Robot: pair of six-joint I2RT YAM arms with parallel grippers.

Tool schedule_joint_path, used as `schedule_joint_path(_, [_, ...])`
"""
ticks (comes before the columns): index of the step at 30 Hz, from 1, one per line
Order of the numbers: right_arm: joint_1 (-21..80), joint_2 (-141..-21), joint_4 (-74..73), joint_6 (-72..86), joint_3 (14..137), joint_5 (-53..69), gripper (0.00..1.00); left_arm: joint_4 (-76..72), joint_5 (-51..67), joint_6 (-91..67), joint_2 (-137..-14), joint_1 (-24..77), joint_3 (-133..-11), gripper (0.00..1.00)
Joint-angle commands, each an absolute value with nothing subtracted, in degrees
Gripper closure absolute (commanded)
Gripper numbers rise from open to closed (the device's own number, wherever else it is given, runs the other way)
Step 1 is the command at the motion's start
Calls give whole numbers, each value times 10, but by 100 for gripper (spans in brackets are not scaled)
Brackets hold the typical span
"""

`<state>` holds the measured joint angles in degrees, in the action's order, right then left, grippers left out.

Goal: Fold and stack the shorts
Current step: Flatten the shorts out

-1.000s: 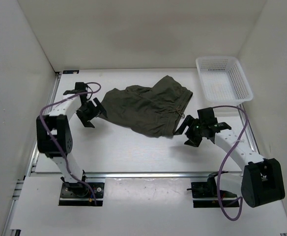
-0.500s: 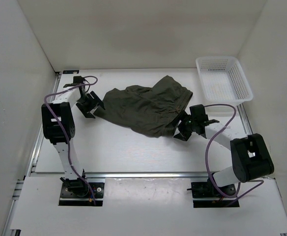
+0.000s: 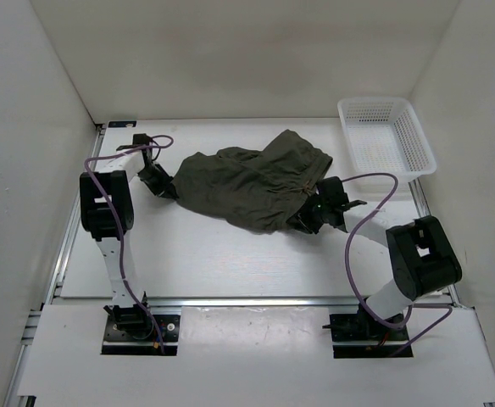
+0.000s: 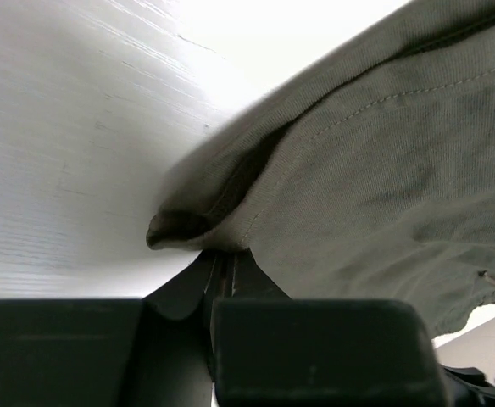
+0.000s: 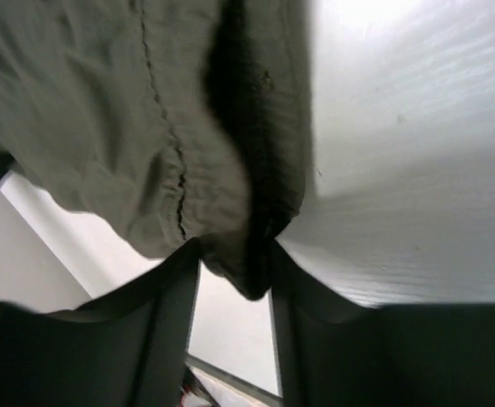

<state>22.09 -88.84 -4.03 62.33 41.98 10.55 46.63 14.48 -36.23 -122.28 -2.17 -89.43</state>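
Observation:
The dark olive shorts [image 3: 247, 182] lie crumpled on the white table [image 3: 222, 254], their waistband toward the right. My left gripper [image 3: 167, 186] is at the left corner of the cloth. In the left wrist view its jaws [image 4: 222, 254] are shut, pinching the hem of the shorts [image 4: 375, 161]. My right gripper [image 3: 305, 219] is at the lower right edge. In the right wrist view a gathered fold of the shorts [image 5: 103, 110] fills the gap of that gripper [image 5: 235, 259] and touches both fingers.
A white mesh basket [image 3: 424, 144] stands at the back right corner of the table. White walls close in the left, back and right sides. Purple cables loop from both arms.
Both arms reached inward to the shorts. The left gripper went from open to shut on the left hem, and the right gripper is closing around the fold at the lower right edge.

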Motion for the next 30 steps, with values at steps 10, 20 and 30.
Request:
schedule_joint_path(10, [221, -847, -168, 521, 562, -25, 100, 493, 177, -353, -1086, -43, -921, 90])
schedule_joint_path(20, [202, -749, -312, 358, 814, -35, 100, 571, 217, -348, -923, -79, -1105, 90])
schedule_joint_path(30, [202, -601, -439, 249, 1001, 34, 100, 616, 210, -353, -752, -117, -1284, 90])
